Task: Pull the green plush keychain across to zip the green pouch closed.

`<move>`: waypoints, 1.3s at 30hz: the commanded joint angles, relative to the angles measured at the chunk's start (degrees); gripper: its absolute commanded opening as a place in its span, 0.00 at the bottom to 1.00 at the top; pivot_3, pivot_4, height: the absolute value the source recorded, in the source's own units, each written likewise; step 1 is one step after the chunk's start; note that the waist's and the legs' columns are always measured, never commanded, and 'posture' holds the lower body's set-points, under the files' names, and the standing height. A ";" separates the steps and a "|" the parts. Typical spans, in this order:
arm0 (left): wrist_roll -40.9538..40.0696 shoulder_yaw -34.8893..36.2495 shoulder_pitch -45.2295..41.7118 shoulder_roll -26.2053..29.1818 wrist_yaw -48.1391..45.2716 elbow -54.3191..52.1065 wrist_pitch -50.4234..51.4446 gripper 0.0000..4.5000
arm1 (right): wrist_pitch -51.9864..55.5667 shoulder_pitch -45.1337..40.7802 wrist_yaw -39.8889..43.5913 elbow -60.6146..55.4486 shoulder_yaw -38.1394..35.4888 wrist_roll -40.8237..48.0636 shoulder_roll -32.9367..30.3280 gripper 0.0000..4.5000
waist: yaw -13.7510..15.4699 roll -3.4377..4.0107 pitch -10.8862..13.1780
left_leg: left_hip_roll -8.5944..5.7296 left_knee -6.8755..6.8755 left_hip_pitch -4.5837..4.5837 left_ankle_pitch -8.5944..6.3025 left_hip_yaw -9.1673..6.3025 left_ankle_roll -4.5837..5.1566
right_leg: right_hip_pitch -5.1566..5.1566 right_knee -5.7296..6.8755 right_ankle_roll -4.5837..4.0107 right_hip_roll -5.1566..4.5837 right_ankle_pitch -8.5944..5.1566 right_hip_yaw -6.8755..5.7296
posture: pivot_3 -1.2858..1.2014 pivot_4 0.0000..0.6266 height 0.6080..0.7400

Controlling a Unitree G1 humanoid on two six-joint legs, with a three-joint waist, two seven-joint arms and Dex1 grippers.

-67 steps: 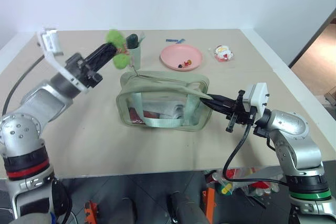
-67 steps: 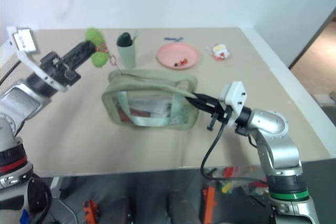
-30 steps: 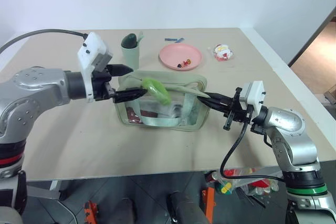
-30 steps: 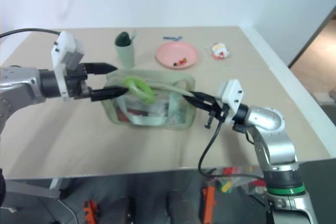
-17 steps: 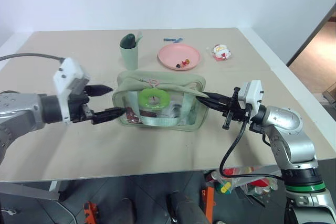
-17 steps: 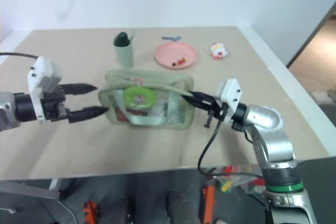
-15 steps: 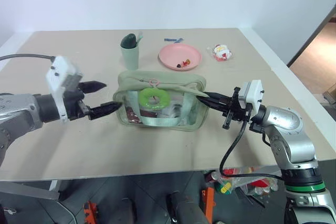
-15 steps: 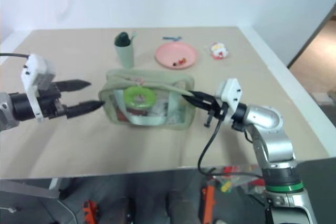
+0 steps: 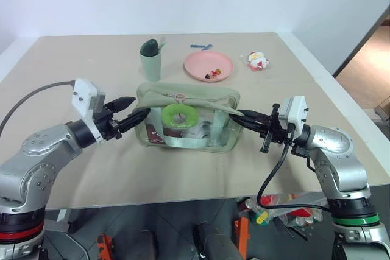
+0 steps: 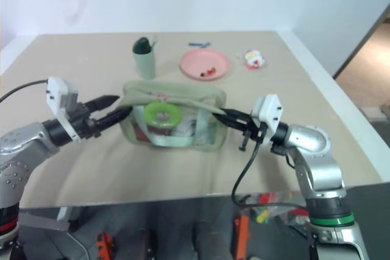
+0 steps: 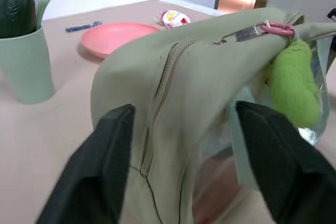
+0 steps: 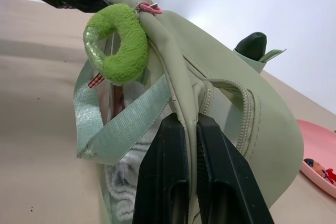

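Fingers of the right gripper [image 9: 242, 115] pinch the green pouch [image 9: 189, 120] at its end; the left gripper [image 9: 138, 117] straddles the opposite corner, jaws parted. Green plush keychain [image 9: 177, 114] dangles loose mid-zip, so a careless squeeze could catch fabric instead.

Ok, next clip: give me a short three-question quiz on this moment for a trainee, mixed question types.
1. True or false: the left gripper holds the green plush keychain.
2. Which thing is the right gripper shut on?
A. the pink plate
B. the green pouch
C. the sage cup
3. Fill in: the keychain hangs over the pouch's ___ side.

Key:
1. False; it hangs free, open fingers beside the pouch's end.
2. B
3. Near, clear
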 commanded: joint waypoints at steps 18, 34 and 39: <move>0.53 -3.27 -3.01 -0.27 -3.70 1.94 -0.91 0.00 | 16.94 -8.07 -3.66 -11.15 -5.92 11.39 -6.02 0.84 | 0.36 0.01 0.01 | -0.03 0.01 -0.04 0.00 -0.03 0.00 | 0.01 -0.01 0.01 -0.03 0.00 -0.02 | 0.52 0.24 1.00; -0.19 -3.73 -3.03 -1.19 -0.98 -0.47 0.45 0.00 | 34.87 -0.19 -23.52 -28.54 3.08 23.41 4.75 1.00 | 0.79 -0.03 -0.01 | -0.11 0.12 -0.51 0.00 -0.07 0.00 | -0.24 -0.05 0.17 -0.28 -0.03 -0.12 | 0.52 0.24 1.00; -0.09 -3.82 -3.03 -1.31 -0.47 -1.01 0.60 0.00 | 35.87 0.74 -23.23 -25.97 4.55 21.29 3.83 1.00 | 0.75 -0.03 -0.02 | -0.15 0.23 -0.58 0.00 -0.08 0.00 | -0.24 -0.09 0.24 -0.33 0.01 -0.16 | 0.52 0.24 1.00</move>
